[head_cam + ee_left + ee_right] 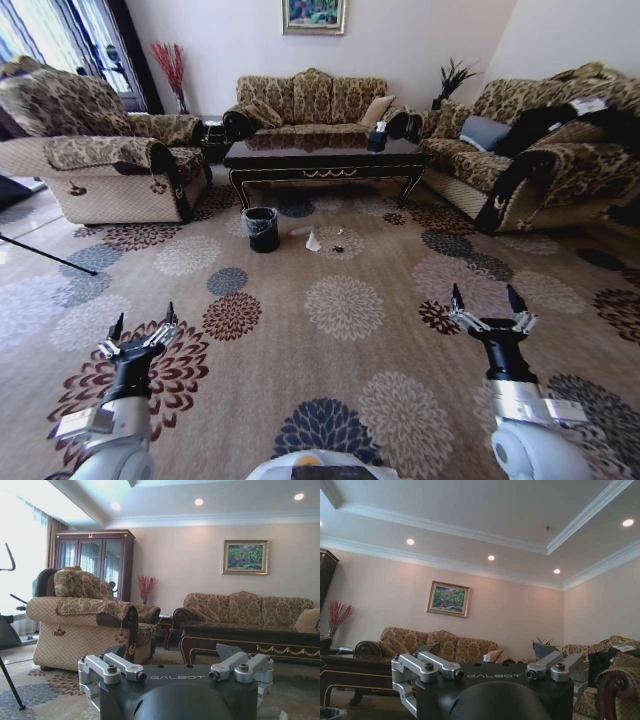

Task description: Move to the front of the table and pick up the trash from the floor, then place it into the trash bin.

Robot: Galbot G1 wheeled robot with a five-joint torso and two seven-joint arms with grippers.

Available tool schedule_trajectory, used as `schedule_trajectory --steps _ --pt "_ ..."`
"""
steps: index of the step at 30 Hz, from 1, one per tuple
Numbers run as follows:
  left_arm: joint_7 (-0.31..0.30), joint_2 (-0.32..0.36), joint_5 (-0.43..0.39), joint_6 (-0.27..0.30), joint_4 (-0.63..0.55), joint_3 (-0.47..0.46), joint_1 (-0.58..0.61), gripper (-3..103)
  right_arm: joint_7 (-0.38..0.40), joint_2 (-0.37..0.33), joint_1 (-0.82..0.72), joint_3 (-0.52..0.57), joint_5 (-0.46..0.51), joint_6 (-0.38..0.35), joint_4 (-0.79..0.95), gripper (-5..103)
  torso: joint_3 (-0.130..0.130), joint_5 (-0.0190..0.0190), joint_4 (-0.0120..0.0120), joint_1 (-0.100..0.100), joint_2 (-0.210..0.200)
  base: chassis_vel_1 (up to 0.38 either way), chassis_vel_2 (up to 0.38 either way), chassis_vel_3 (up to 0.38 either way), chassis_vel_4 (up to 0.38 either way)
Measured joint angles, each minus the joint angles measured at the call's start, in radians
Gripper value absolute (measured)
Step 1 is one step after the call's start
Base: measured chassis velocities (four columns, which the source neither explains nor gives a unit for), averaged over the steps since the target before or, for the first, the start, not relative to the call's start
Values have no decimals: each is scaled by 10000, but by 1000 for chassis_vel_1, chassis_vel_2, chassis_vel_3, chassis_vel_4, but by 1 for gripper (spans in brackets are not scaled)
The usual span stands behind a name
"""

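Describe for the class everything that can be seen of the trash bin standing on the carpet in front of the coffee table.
The trash bin is a small round black bucket, wider at the rim than at the base, lined with a crinkly clear plastic bag that folds over its rim. It stands upright on the patterned floor, just in front of the left end of the dark table. The trash lies on the carpet to its right, apart from it. Nothing touches it, and what is inside cannot be seen.
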Motion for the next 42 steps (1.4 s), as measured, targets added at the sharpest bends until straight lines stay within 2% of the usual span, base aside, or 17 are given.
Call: schedule_trajectory --steps 22,34,42 --pt "0 26 18 10 10 16 -10 100 -175 -13 -14 -38 99 140 -10 100 -705 0 0 -145 -846 0 0 0 0" --pt "2 9 101 16 81 39 -10 100 -232 -1 62 -67 76 206 -104 100 -1156 0 0 -158 -1314 0 0 0 0" --pt "135 -7 128 -358 337 64 -89 100 -219 22 88 -59 -34 76 -193 100 -1380 0 0 -157 -1521 0 0 0 0"
